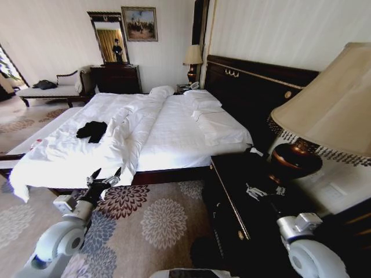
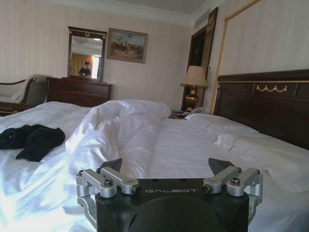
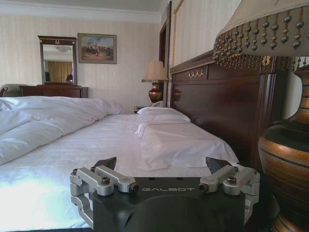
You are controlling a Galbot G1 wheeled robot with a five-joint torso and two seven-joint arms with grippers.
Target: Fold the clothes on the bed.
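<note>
The clothes are one black T-shirt (image 1: 93,130), lying crumpled on the white duvet on the left side of the bed (image 1: 185,136). It lies apart from both grippers. In the left wrist view the T-shirt (image 2: 31,140) is a dark heap to the left of the bunched duvet (image 2: 120,130). My left gripper (image 1: 104,176) hangs open at the bed's near edge, short of the shirt, with nothing between its fingers (image 2: 113,165). My right gripper (image 3: 161,166) is open too, beside the bed above the dark nightstand, and faces along the mattress toward the pillows (image 3: 161,115).
A dark nightstand (image 1: 232,185) with a big lamp (image 1: 324,110) stands close on my right. The tall dark headboard (image 1: 261,87) runs along the right wall. A chaise (image 1: 52,90) and a dresser with mirror (image 1: 116,78) stand at the far wall. Flowered carpet (image 1: 151,220) lies before me.
</note>
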